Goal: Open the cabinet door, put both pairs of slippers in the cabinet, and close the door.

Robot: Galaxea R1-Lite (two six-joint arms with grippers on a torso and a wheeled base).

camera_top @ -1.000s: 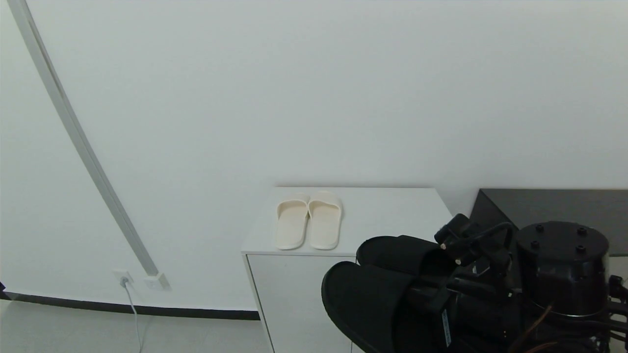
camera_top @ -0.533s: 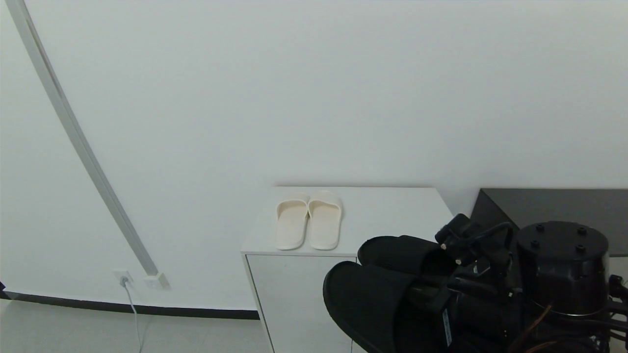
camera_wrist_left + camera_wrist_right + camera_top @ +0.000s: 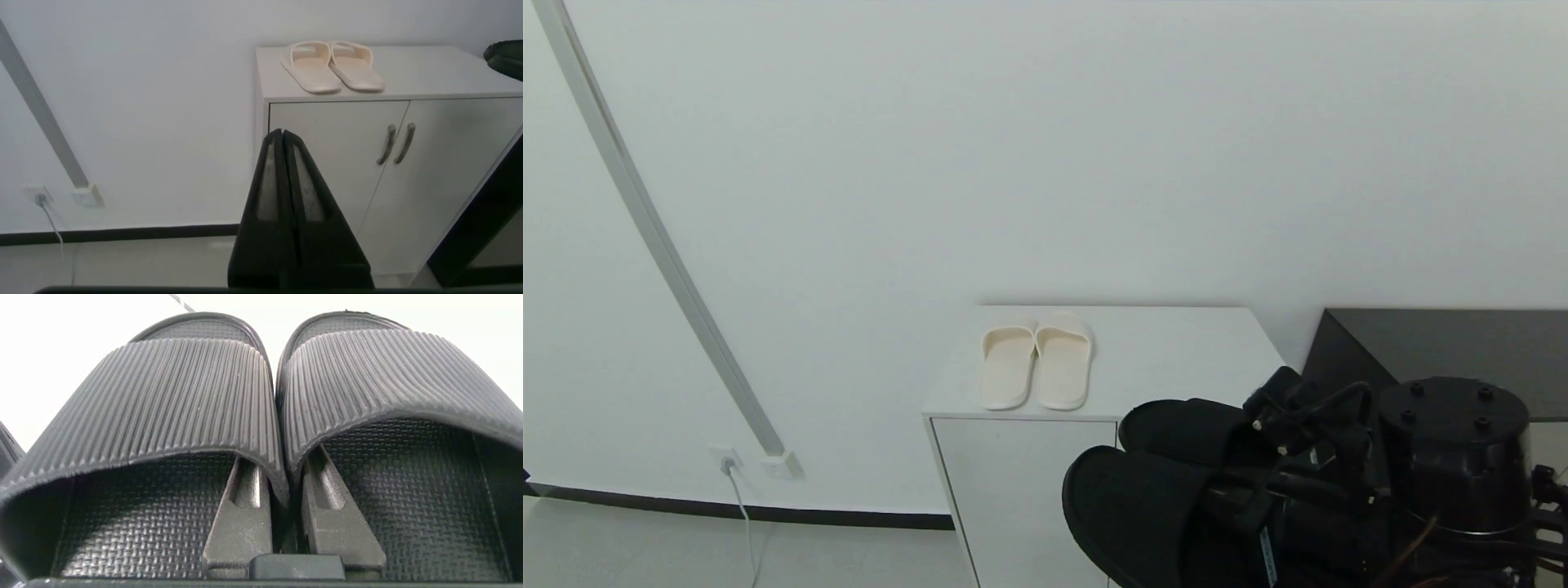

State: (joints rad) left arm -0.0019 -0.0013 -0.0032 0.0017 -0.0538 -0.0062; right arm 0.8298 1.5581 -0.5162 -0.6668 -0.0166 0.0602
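Observed against the wall: white cabinet, both doors shut, two vertical handles just beside each other at the centre seam. On its top surface, toward the left end: cream slippers, flat, soles down, side by side and touching, strap ends toward the wall. Near the cabinet's right side: a dark unit.

Right tool: clamped on the black slippers, one finger inside each slipper under the ribbed strap, adjoining inner sides pinched between. Pair held in the air in front of the cabinet's right part, clear of the top surface, toe ends toward the left.

Left tool: closed, fingers pressed flat together, nothing between them. Facing the cabinet front, well apart from it.

On the wall left of the cabinet: slanted grey conduit; outlet near the floor, with a cable plugged in and hanging down.
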